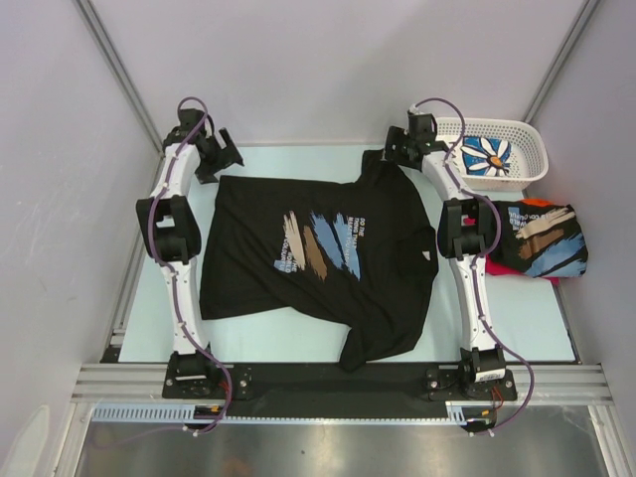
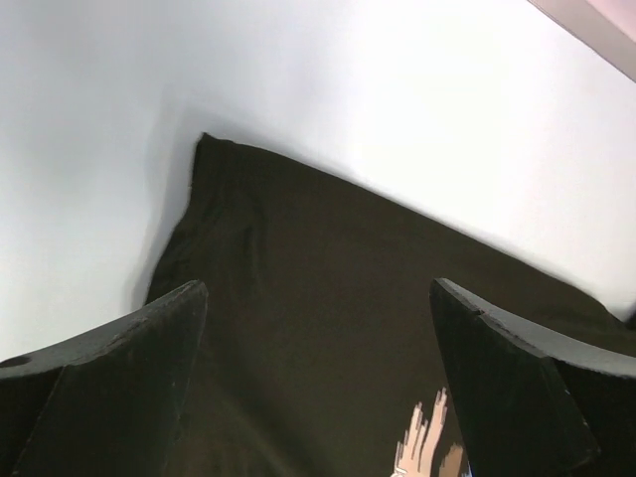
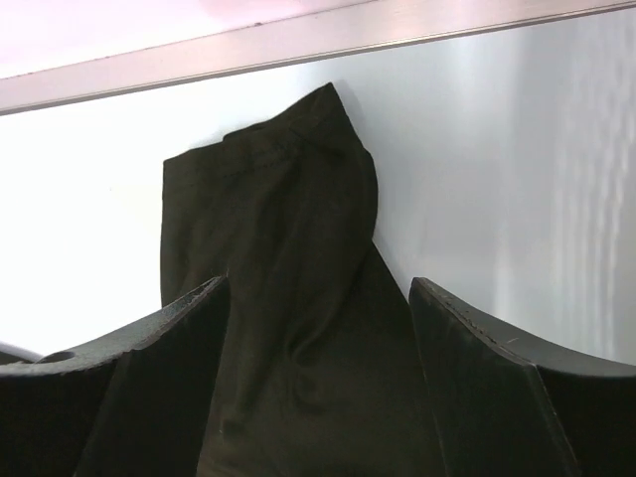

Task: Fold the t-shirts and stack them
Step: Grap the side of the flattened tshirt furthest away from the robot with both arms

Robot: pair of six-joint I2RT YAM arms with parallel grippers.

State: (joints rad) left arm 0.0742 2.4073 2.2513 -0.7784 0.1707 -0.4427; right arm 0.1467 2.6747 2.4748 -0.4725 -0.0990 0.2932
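Starting wide: the pale surface (image 1: 258, 343) fills my overhead view, and most of its middle is taken up by the spread black t-shirt (image 1: 248, 278). It lies flat and open, hem toward the left arm (image 1: 171, 238), neck toward the right arm (image 1: 467, 258). One sleeve points at the far edge and the other at the near rail.

On the far right I've got the white lattice basket (image 1: 540, 151), sitting just beyond the right arm's elbow. Just in front of it is the folded black t-shirt (image 1: 542, 238), printed side up. It rests on a red t-shirt (image 1: 512, 270), which shows at the left side and at the near and far edges. Inside the basket is the daisy t-shirt (image 1: 489, 156), blue with one white flower facing up.

Now the left tool (image 2: 318, 288): it's over the far left corner of the spread shirt. Its two dark fingers (image 2: 129, 378) stand wide apart with nothing pinched between them, just cloth and bare surface in the gap. The tips don't touch the fabric.

The right tool (image 3: 318, 283) is over the far sleeve, close to the back rail, also spread open and gripping nothing. The sleeve runs up between its fingers, a little rumpled at the cuff.

Smallest bit: the brush-stroke print (image 1: 318, 243), tan, light blue and white, sits mid-chest on the spread shirt, and its edge shows at the bottom of the left wrist view.
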